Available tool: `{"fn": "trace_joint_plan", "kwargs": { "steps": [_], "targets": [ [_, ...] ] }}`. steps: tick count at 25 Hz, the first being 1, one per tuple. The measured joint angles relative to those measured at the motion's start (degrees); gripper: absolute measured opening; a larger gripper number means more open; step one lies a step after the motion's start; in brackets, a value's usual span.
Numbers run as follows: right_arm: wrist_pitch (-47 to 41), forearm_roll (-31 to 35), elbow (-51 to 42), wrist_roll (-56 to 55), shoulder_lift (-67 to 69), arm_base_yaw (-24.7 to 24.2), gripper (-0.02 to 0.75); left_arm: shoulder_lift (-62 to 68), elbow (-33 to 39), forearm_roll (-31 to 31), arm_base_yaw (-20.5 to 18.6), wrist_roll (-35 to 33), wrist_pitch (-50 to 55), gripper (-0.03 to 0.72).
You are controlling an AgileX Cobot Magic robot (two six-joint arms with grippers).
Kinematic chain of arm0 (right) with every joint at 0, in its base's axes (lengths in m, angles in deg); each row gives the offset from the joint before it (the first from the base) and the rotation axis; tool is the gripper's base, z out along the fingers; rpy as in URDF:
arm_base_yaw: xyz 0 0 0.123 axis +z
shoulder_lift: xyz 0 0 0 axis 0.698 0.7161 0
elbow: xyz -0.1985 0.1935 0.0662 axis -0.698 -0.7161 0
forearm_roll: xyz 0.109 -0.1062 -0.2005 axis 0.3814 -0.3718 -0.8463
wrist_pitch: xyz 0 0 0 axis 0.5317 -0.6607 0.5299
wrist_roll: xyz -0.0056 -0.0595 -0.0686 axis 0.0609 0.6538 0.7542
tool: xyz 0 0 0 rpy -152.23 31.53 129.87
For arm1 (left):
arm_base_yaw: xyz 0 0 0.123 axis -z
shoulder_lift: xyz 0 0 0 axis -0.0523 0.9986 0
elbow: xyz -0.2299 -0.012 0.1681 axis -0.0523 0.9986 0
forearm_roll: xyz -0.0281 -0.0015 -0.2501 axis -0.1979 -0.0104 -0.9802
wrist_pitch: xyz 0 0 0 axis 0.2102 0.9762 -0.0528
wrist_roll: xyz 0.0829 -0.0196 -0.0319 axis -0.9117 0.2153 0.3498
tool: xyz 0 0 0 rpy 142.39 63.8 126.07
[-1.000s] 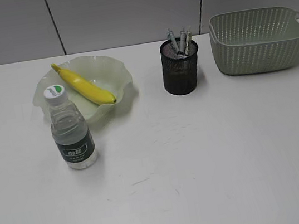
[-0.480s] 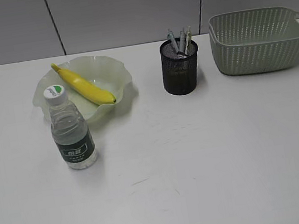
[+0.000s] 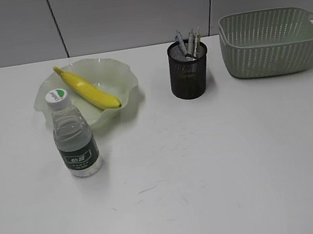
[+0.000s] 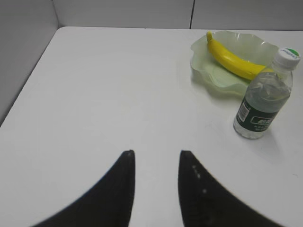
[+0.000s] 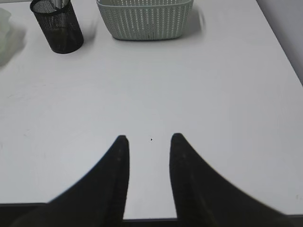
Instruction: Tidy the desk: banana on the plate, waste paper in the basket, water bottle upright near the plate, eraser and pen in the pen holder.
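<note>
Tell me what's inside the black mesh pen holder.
Several pens stick up out of the pen holder, leaning toward its right rim. Their lower ends are blurred behind the dark mesh, and an eraser, if one is in there, cannot be seen.

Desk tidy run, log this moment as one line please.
banana on plate | water bottle upright beside plate | pens in pen holder | basket contents unseen | left gripper open | right gripper open
</note>
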Motion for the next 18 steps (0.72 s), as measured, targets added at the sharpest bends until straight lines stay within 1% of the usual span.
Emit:
{"fn": "trace_joint_plan", "kwargs": {
  "steps": [18],
  "targets": [
    [0.00, 0.00, 0.00, 0.00, 0.00, 0.00, 0.244, 0.00, 0.00, 0.00, 0.00, 0.00, 0.00, 0.236]
  ]
}}
